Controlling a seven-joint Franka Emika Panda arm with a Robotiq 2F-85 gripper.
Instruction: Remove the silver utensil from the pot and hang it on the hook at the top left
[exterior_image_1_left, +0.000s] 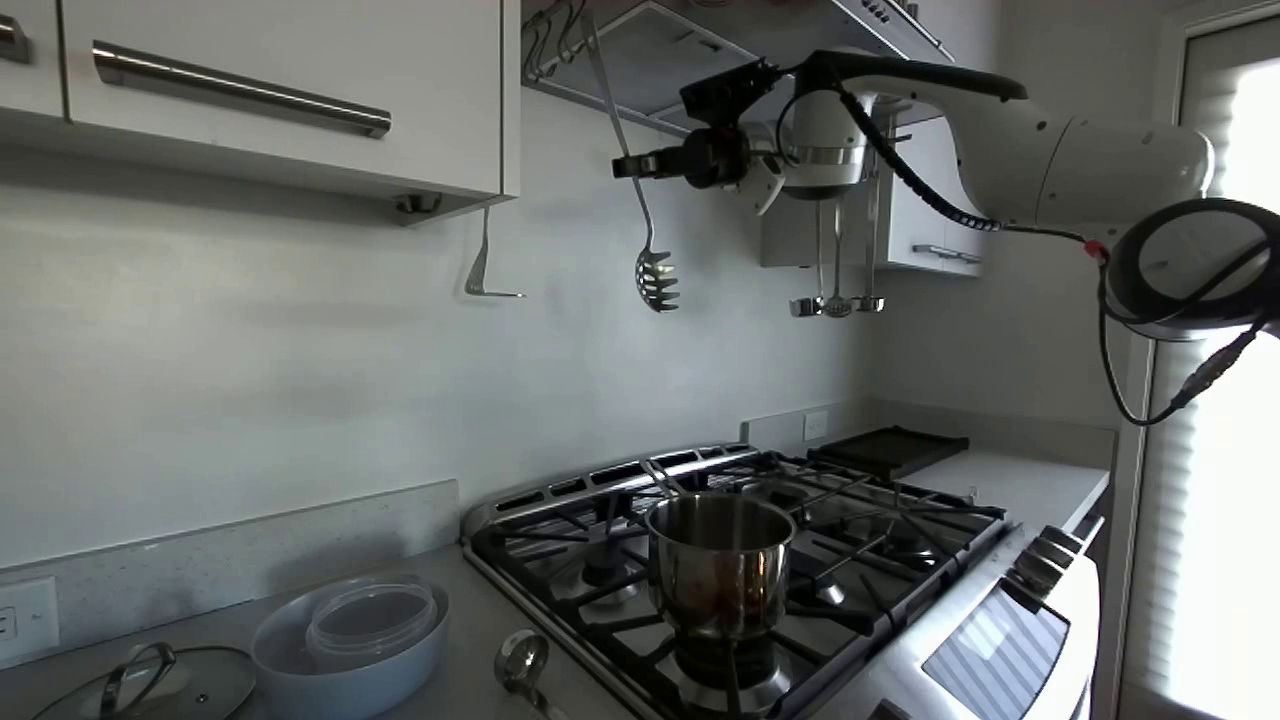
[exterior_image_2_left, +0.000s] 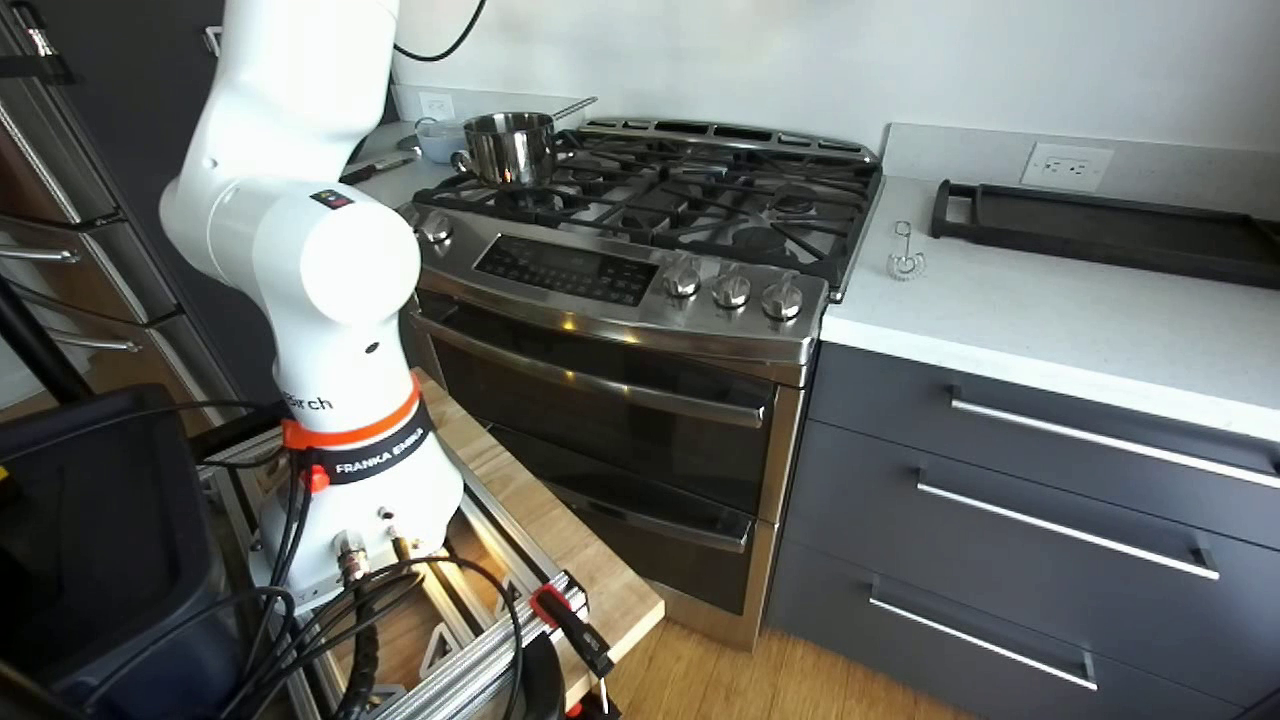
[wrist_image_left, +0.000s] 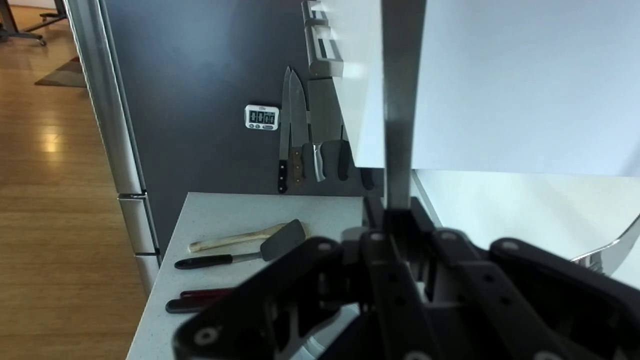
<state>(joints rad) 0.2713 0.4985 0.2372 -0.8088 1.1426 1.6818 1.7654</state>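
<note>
Pincer (exterior_image_1_left: 630, 165) grips utensil (wrist_image_left: 401, 105); head (exterior_image_1_left: 652, 276) only in exterior view.

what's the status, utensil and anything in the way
End effector: shut on silver utensil. Utensil: out of the pot, head down, top appears near the hooks; hooked or not, can't tell. Possible snag: white cabinet nearby.

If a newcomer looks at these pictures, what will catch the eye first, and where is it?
Probably the white robot arm, its hand gripping a silver pasta server high in front of the pale wall. Next comes the shiny pot on the stove below. In the wrist view, knives on a dark panel beside a digital timer stand out.
</note>
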